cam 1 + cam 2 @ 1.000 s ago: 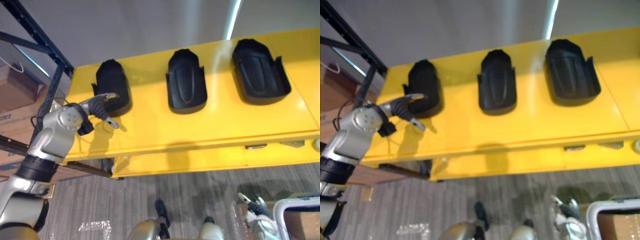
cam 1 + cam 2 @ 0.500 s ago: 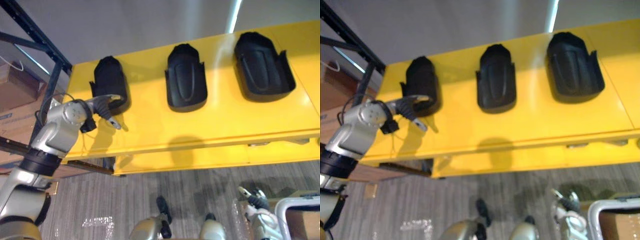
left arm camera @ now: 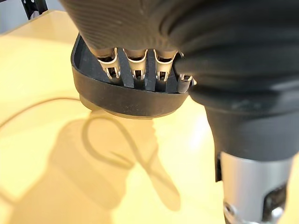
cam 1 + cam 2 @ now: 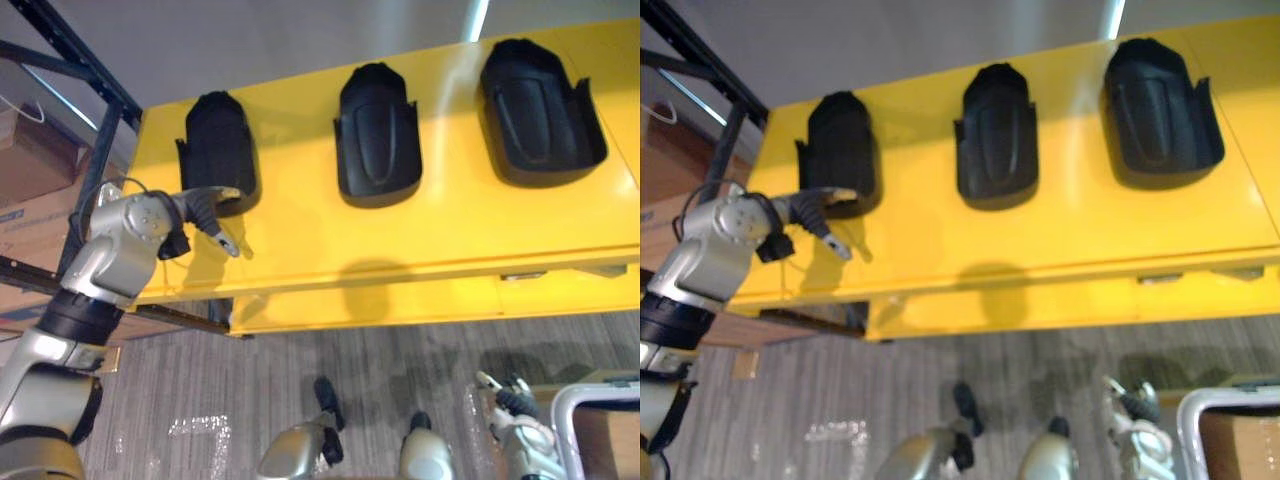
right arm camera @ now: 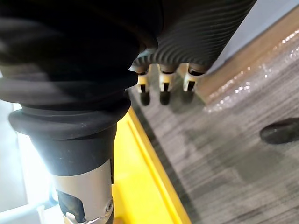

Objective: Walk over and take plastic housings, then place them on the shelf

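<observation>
Three black plastic housings lie in a row on the yellow shelf (image 4: 330, 250): a left one (image 4: 215, 145), a middle one (image 4: 378, 130) and a right one (image 4: 540, 110). My left hand (image 4: 205, 205) is at the near end of the left housing (image 3: 126, 98). Its straight fingers (image 3: 135, 70) reach over the rim and their tips are hidden inside. The thumb (image 4: 226, 242) points away from the housing, over bare shelf. My right hand (image 4: 512, 418) hangs low at the lower right with relaxed fingers (image 5: 162, 86) and holds nothing.
A black rack upright (image 4: 80, 65) and cardboard boxes (image 4: 30, 160) stand left of the shelf. A white-framed cart with a box (image 4: 590, 430) is at the lower right. Grey plank floor (image 4: 400, 360) lies below the shelf's front edge.
The whole picture has shifted, so the camera moved. My left hand stays at the left housing's near end, a little closer to its rim. The right hand hangs as before.
</observation>
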Available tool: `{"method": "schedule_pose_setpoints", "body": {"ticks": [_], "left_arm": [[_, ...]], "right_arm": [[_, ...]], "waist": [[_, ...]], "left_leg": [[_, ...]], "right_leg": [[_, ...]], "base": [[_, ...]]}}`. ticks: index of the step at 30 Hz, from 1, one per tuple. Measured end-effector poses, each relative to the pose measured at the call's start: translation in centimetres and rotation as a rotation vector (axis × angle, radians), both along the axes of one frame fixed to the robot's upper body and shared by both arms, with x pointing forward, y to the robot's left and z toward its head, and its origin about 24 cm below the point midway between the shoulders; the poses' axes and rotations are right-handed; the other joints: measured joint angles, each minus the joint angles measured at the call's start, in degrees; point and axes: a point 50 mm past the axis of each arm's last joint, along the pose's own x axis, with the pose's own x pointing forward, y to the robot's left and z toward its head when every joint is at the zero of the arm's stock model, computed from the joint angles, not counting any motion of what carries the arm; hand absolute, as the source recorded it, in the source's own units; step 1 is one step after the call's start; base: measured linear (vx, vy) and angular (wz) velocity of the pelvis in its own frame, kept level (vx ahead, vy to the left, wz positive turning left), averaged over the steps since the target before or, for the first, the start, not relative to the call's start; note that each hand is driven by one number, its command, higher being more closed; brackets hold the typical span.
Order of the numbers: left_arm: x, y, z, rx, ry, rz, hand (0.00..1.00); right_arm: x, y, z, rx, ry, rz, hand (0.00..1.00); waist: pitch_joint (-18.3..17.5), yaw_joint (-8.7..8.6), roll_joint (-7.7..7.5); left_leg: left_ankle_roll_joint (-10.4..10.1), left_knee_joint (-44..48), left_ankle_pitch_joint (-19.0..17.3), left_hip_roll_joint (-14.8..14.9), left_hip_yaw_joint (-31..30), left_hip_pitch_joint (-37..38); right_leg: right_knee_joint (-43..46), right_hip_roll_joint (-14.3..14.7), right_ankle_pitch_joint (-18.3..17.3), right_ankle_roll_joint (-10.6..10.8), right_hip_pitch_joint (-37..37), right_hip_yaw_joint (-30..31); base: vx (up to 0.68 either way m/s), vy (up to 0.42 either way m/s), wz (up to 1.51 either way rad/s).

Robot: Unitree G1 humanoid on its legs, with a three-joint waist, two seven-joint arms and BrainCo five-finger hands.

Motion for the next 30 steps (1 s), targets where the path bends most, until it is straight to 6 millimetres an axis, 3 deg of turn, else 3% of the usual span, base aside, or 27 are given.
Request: {"method": "schedule_pose_setpoints", "body": {"ticks": [7, 30], "left_arm": [[0.01, 0.0, 0.02, 0.009, -0.004, -0.003, 0.0], [-0.57, -0.01, -0.26, 0.049, 0.02, -0.021, 0.0]], "right_arm": [[-0.1, 0.03, -0.1, 0.002, 0.005, -0.001, 0.0], [-0.44, 0.01, -0.41, 0.013, 0.028, -0.009, 0.0]], "waist": [[0.0, -0.76, 0.0], [0.3, -0.76, 0.63]], "left_leg": [[0.1, 0.0, 0.1, 0.0, -0.7, -0.4], [0.0, 0.0, 0.4, -0.1, -1.0, -0.3]], "right_leg": [[0.0, 0.0, 0.0, 0.0, 0.0, -0.2], [0.5, -0.1, -0.1, 0.0, 0.0, -0.4]], "base": [[0.0, -0.007, 0.03], [0.0, -0.001, 0.0]]}}
